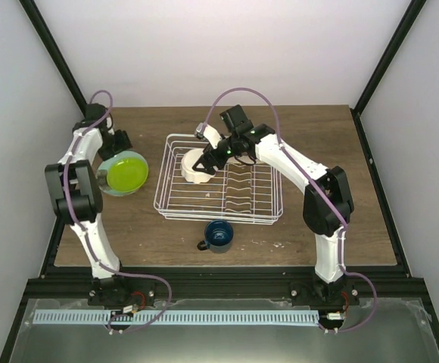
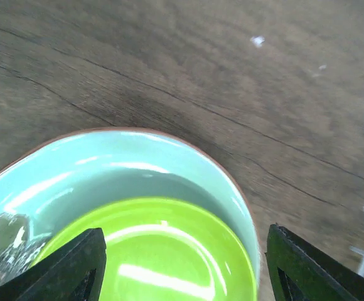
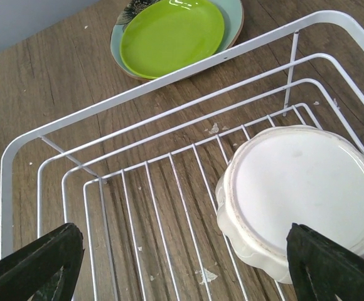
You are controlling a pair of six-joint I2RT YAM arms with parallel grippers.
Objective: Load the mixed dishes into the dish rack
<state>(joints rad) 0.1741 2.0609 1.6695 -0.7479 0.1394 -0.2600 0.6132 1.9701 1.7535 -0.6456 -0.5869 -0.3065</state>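
The white wire dish rack (image 1: pixel 235 198) stands mid-table. The cream scalloped-rim bowl (image 1: pixel 195 168) lies upside down in the rack's left end. In the right wrist view, the bowl (image 3: pixel 301 188) is by my right finger. My right gripper (image 1: pixel 210 156) hangs open over it, holding nothing (image 3: pixel 182 269). The lime-green dish (image 1: pixel 127 172) sits on the mint-green plate (image 1: pixel 106 181), left of the rack. My left gripper (image 1: pixel 119 145) is open just above their far edge, its fingers straddling the dish (image 2: pixel 169 251). The dark blue mug (image 1: pixel 219 235) stands upright in front of the rack. The flat cream plate is out of view.
The rack's wavy plate slots (image 1: pixel 244 189) fill its right half. The wooden table (image 1: pixel 295 235) has black frame posts at its back corners and white walls around it. White crumbs lie on the wood under the rack (image 3: pixel 204 274).
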